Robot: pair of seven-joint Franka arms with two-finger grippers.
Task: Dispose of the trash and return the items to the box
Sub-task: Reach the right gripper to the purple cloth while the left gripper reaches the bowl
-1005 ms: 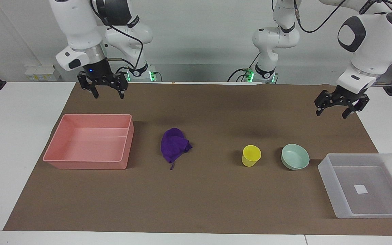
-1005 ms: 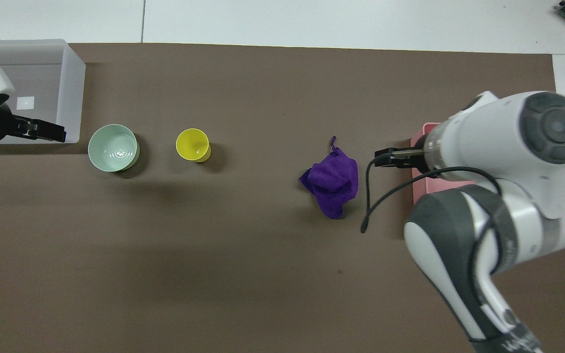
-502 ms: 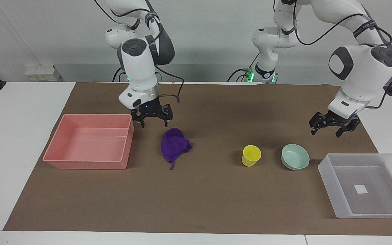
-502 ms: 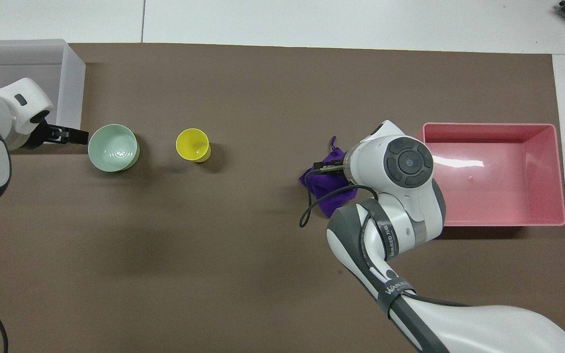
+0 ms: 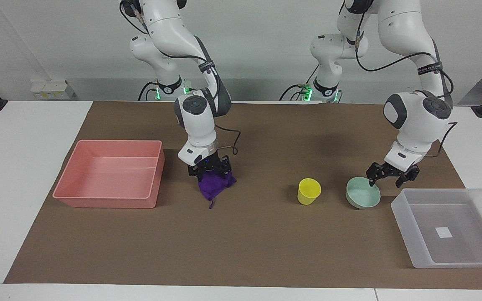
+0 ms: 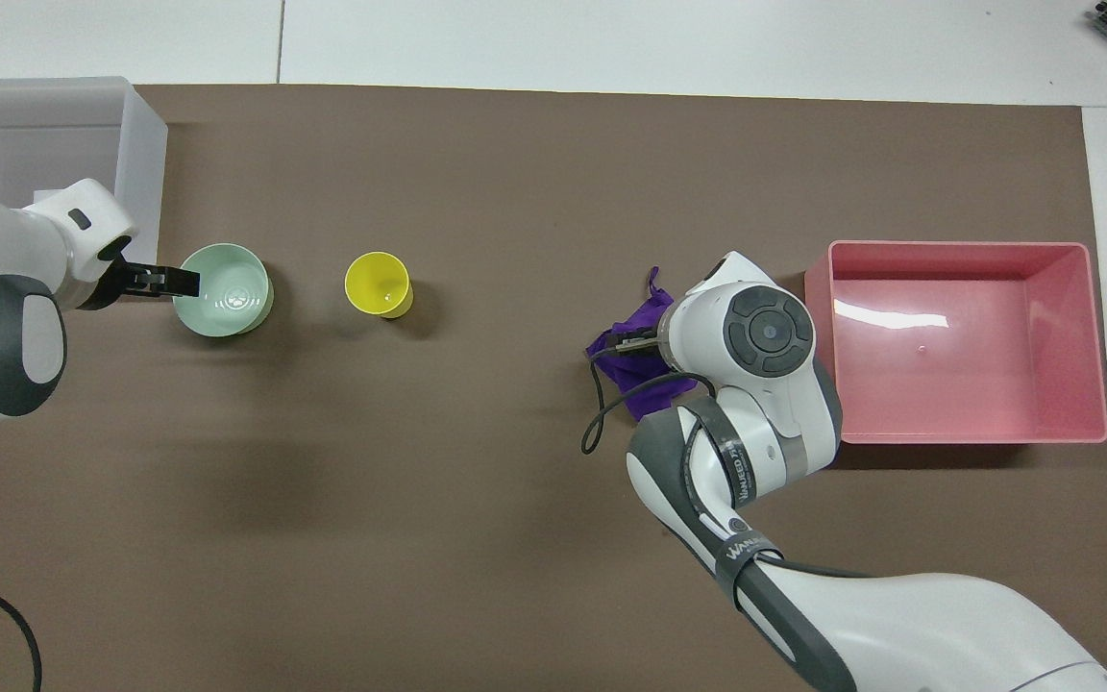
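Observation:
The purple cloth wad (image 5: 214, 187) lies on the brown mat beside the pink tray; it also shows in the overhead view (image 6: 648, 309). My right gripper (image 5: 210, 173) is down on top of the wad, open, with its fingertips sunk in the cloth. The mint-green bowl (image 5: 362, 195) (image 6: 227, 293) and the yellow cup (image 5: 309, 191) (image 6: 378, 284) stand side by side. My left gripper (image 5: 391, 179) (image 6: 164, 281) is open and low at the bowl's rim, on the side toward the box. The translucent box (image 5: 401, 209) (image 6: 145, 144) holds only its white label.
The pink tray (image 5: 107, 203) (image 6: 957, 435) stands at the right arm's end of the mat with nothing in it. The brown mat (image 5: 241, 246) covers most of the white table.
My right gripper swung from beside the pink tray and came down onto the purple wad. My left gripper came down from above the mat to the bowl's rim.

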